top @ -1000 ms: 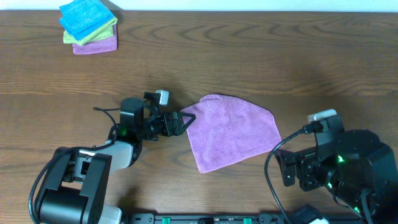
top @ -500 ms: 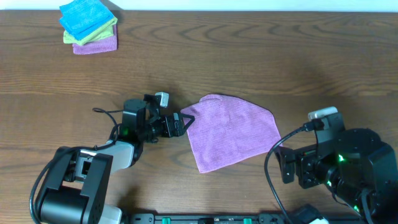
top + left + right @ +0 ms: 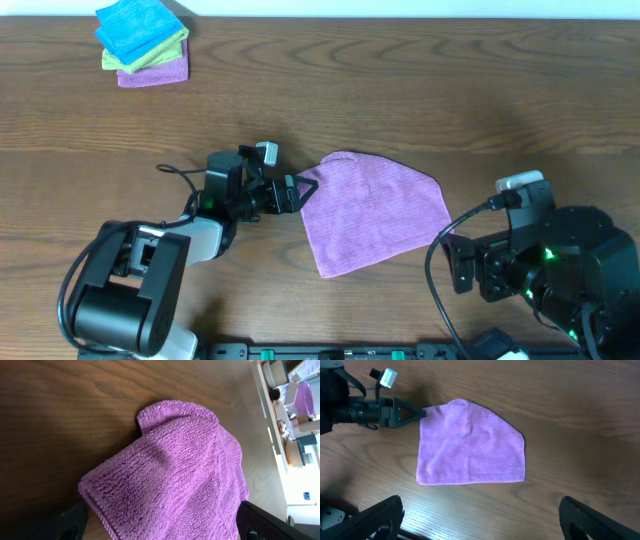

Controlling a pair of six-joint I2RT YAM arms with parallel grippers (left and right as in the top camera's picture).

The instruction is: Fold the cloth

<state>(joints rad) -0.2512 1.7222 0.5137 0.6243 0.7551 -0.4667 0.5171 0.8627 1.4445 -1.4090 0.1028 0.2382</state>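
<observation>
The lilac-purple cloth (image 3: 375,212) lies on the wooden table, middle right, with its upper corner rounded and doubled over. My left gripper (image 3: 303,191) stands open, low at the cloth's left edge. In the left wrist view the cloth (image 3: 175,465) fills the space between the two wide-apart black fingers (image 3: 67,522), with its edge reaching in between them. My right gripper (image 3: 480,520) is open with nothing in it, held above bare table. From there the cloth (image 3: 470,445) lies ahead, apart from it. The right arm (image 3: 540,265) sits at the bottom right.
A stack of folded cloths (image 3: 143,42), blue on yellow-green on purple, rests at the far left corner of the table. The table's far edge (image 3: 400,16) meets a white wall. Both arm bases stand along the near edge.
My left gripper has hardly moved, still at the cloth's left edge. The cloth and the right arm have stayed put.
</observation>
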